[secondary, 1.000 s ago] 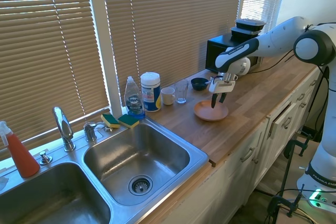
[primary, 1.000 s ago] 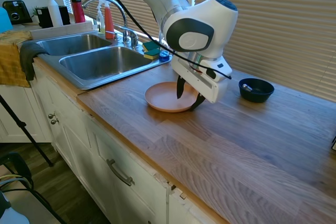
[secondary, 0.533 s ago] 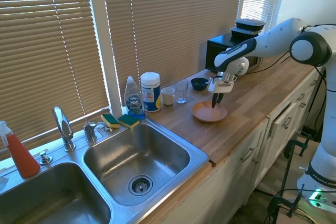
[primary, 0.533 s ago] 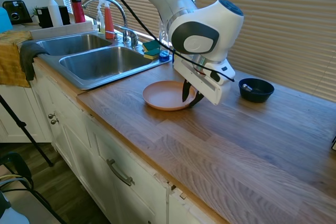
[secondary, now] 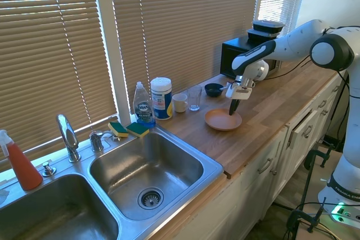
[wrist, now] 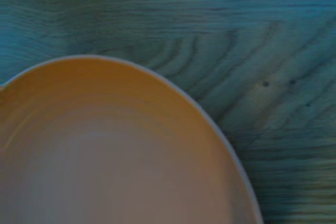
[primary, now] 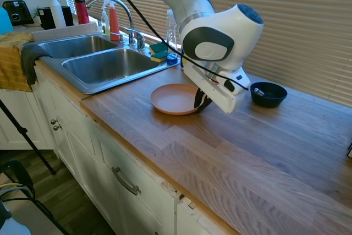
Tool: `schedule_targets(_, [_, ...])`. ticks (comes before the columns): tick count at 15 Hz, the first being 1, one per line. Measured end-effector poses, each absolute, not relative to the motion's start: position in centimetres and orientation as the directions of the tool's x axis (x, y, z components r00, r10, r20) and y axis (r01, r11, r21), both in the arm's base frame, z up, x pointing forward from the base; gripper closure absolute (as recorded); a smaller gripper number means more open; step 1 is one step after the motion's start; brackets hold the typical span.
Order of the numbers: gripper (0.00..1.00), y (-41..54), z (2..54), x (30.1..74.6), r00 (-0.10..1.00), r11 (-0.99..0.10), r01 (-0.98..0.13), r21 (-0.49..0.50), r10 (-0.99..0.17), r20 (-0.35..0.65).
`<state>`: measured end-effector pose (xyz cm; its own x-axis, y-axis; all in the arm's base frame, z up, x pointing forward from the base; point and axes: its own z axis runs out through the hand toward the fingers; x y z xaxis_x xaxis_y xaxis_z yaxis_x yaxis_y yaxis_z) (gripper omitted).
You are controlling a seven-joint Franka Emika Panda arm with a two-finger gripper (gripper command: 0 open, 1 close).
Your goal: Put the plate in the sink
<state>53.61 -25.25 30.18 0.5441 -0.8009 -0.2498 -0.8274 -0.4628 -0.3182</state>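
The peach-orange plate [primary: 173, 98] [secondary: 220, 120] lies on the wooden counter, to the right of the sink [primary: 93, 87] [secondary: 214, 164] in the first exterior view. My gripper [primary: 201, 103] [secondary: 233, 109] points down at the plate's rim on the side away from the sink. Its fingers are shut on that rim, one inside and one outside. The wrist view is filled by the plate [wrist: 115, 156] against wood grain. Both steel basins are bare.
A dark blue bowl [primary: 268, 93] [secondary: 213, 89] sits behind the gripper near the blinds. A mug [secondary: 180, 103], a glass [secondary: 194, 98], a wipes canister [secondary: 161, 98], a soap bottle [secondary: 143, 105] and sponges [primary: 159, 52] line the back edge. The faucet [primary: 118, 4] arches over the sink.
The fingers have closed from straddling the rim to pinching it. The plate has slid slightly toward the sink.
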Motion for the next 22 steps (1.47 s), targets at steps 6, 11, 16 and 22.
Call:
schedule_targets(6, [1.0,-26.2,30.1,52.8,0.58,-0.476,-0.8,-0.366,-0.77,-0.265])
schedule_targets(11, [1.0,-25.6,33.0,52.3,0.609,-0.494,-0.774,-0.397,-0.752,-0.253])
schedule_targets(16, [1.0,-21.1,38.8,53.5,0.647,-0.53,-0.741,-0.413,-0.728,-0.226])
schedule_targets(22, [1.0,-8.6,44.6,57.5,0.682,-0.593,-0.716,-0.369,-0.707,-0.188])
